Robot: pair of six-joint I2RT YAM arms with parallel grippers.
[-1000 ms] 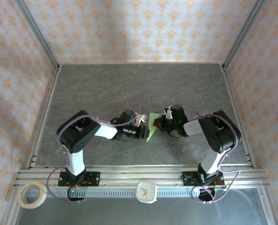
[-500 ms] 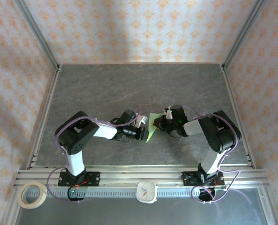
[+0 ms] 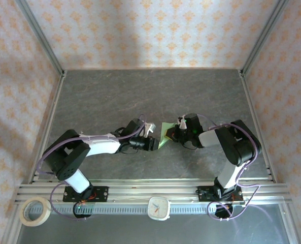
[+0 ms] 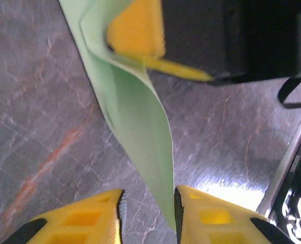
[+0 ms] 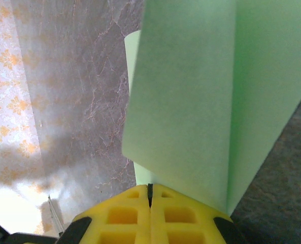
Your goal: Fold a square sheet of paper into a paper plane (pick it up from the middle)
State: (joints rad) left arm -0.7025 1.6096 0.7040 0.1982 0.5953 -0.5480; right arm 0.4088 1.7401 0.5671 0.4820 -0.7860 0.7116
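The right tool [image 5: 150, 192] is clamped shut on the folded green paper [image 5: 191, 96], holding it on edge over the grey table [image 3: 140, 96], near the middle between the two arms. The left tool [image 4: 149, 206] faces it, jaws apart, with the paper's edge in the gap close against one yellow finger [image 4: 211, 218]

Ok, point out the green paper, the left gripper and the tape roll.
green paper [image 5: 191, 91], right wrist view, middle of its front panel.
left gripper [image 4: 148, 208], left wrist view, midway between its yellow fingertips.
tape roll [image 3: 22, 212], top external view, left side of ring.
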